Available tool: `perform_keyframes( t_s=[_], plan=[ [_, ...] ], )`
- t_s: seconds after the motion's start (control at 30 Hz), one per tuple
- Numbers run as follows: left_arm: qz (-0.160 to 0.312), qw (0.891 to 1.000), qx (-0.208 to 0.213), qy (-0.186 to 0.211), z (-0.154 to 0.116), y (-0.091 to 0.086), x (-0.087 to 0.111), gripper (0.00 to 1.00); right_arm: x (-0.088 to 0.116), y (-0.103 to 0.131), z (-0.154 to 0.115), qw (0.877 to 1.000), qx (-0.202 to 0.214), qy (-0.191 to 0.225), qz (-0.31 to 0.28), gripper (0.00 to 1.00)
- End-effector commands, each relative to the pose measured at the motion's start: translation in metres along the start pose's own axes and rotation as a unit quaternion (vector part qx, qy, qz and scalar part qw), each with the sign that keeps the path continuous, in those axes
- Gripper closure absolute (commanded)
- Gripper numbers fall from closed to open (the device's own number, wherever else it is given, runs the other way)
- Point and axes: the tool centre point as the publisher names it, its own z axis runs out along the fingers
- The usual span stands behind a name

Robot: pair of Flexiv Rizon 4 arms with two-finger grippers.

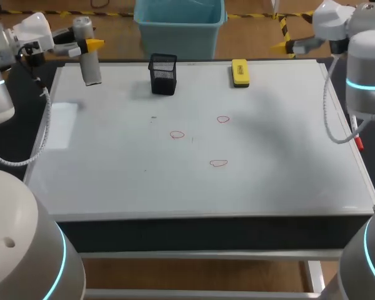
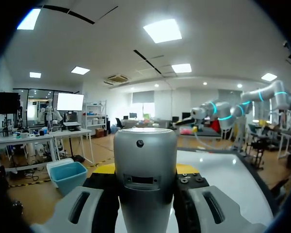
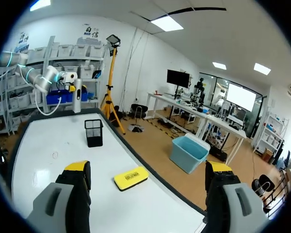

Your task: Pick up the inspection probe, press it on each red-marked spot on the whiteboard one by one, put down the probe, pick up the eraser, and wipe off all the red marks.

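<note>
Upper left: left gripper (image 1: 87, 45) clamped on the upright silver inspection probe (image 1: 91, 67), over the whiteboard (image 1: 112, 181) corner. Upper right: right gripper (image 3: 148, 167), fingers spread wide apart. The yellow eraser (image 1: 240, 72) lies at top centre, right of a black mesh cup (image 1: 163, 74) — three red marks (image 1: 177, 134) sit mid-frame.

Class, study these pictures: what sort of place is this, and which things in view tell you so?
Most likely a robotics test bench in a lab: a flat whiteboard bears red marks, the left pincer grips a silver inspection probe, and a yellow eraser lies near the far edge.
</note>
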Motion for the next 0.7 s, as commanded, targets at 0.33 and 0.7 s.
perform_keyframes(
  t_s=[0.33,0.7],
  plan=[
    [0.001,1.0,0.0,-0.002,0.0,-0.001,0.001,1.0,-0.019,0.011,0.047,0.928,0.168,0.297,-0.153,0.0],
    [0.001,1.0,0.0,-0.002,0.0,-0.001,0.001,1.0,0.016,0.002,0.07,0.833,0.277,0.356,-0.321,0.0]
  ],
)
